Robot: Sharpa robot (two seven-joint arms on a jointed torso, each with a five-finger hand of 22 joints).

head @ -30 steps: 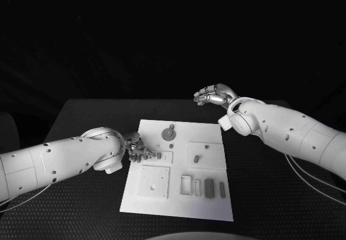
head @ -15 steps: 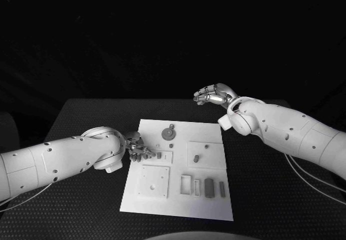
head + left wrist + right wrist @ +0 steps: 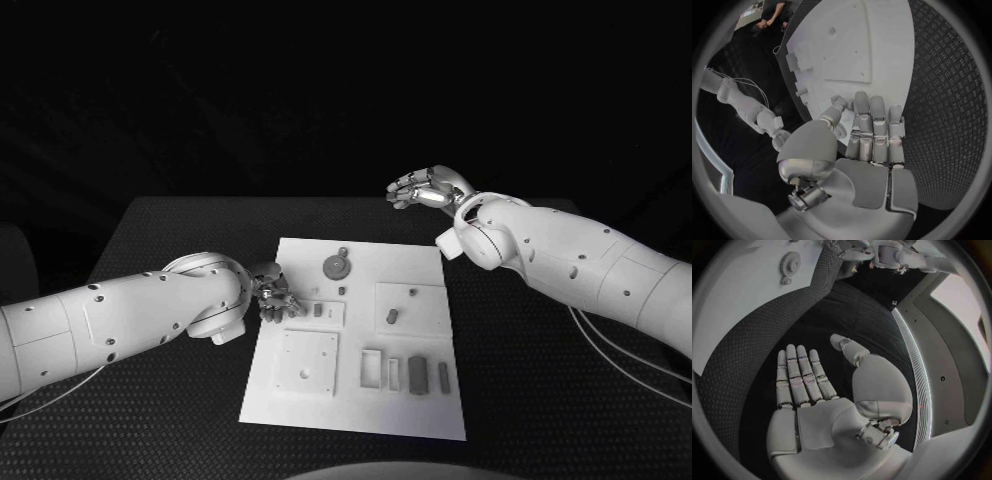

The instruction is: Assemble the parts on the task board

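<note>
Left robot hand (image 3: 274, 297) sits at the left edge of the board (image 3: 418, 420), fingers partly curled over it in the wrist view (image 3: 873, 135), nothing pinched as far as I can tell; the fingertips are hard to read from the head camera. Right robot hand (image 3: 427, 190) is up off the board past its far right corner, above the bench (image 3: 173, 230), palm open and fingers straight with nothing in it (image 3: 807, 385). Board lies mid-bench with its long axis running away from the robot, tilted slightly. Progress: looks early. The round gear-like part (image 3: 336, 266) lies flat near the far end, a small oblong part (image 3: 392, 318) lies on the square plate right of centre with its long axis roughly along the board, and several bar parts (image 3: 418, 374) lie side by side near the near edge, also lengthwise. I'd judge most of the seating is yet to do; neither hand carries a part.
</note>
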